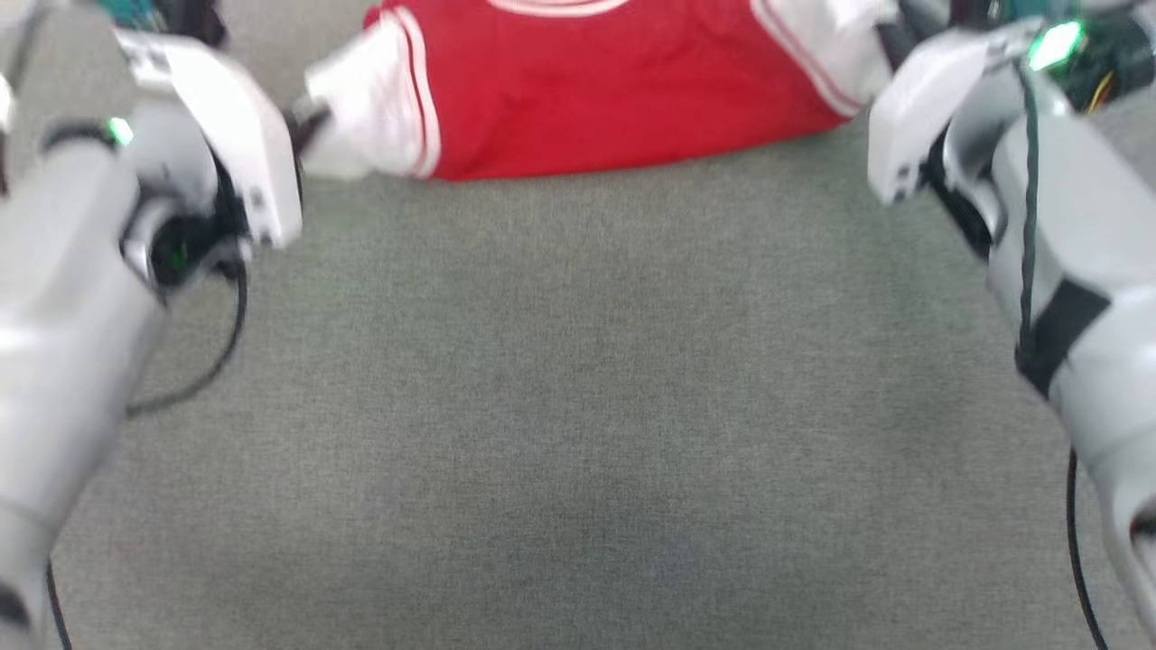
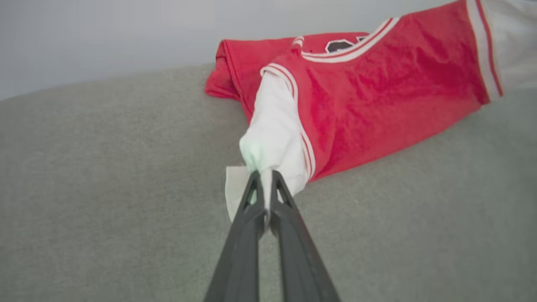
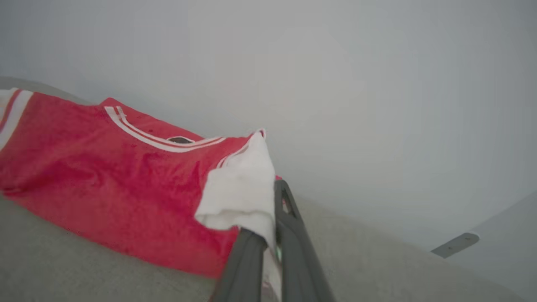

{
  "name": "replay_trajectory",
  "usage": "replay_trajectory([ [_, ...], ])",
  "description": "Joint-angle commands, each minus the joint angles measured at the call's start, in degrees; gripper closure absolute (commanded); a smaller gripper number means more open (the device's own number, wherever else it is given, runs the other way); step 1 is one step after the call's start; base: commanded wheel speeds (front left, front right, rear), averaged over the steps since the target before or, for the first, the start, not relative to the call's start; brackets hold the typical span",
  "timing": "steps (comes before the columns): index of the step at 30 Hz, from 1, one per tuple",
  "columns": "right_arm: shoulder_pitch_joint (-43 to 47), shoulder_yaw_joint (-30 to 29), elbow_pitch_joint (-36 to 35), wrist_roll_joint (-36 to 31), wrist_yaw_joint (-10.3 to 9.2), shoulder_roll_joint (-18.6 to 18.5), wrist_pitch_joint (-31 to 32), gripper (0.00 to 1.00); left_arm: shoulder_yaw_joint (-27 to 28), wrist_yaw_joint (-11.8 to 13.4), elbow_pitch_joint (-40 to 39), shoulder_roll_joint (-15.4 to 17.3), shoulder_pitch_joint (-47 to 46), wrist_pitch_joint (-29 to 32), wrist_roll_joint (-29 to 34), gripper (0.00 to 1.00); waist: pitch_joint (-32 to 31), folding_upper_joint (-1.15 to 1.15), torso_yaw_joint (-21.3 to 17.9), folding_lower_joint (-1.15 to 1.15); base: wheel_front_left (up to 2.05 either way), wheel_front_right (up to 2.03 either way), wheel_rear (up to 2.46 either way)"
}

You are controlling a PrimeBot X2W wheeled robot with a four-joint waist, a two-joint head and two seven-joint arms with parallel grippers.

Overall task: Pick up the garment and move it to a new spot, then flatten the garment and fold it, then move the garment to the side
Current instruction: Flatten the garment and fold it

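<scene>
Left pincer [image 2: 263, 178], 10 o'clock in head view: fingers pressed together, clamped on a white sleeve [image 2: 275, 121] of the shirt [image 1: 614, 90]. Right pincer [image 3: 270, 209], 2 o'clock: likewise pinched tight on the other sleeve [image 3: 241, 188]. Shirt at 12 o'clock, spread between both, its red body held up off the grey surface [image 1: 578, 406].
</scene>
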Motion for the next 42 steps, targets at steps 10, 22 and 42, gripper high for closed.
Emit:
replay_trajectory([
  [10,21.24,11.35,-30.12,19.47,-0.02,-15.83,11.64,1.00,-1.54,4.18,-18.96,9.65,18.07,2.50,-4.46,1.00,-5.43,0.00,-0.48,0.00,0.00,0.00,0.00],
  [22,43.62,9.48,-53.64,25.52,-0.02,-29.53,23.81,1.00,-1.89,18.65,-38.03,21.27,38.17,-0.40,-7.60,1.00,-6.52,0.00,-0.90,0.00,0.00,0.00,0.00],
  [42,65.87,0.97,-64.75,32.32,-0.02,-29.72,40.98,1.00,-1.55,27.35,-46.04,24.12,54.36,-4.94,-14.87,1.00,-4.70,0.00,-1.10,0.00,0.00,0.00,0.00],
])
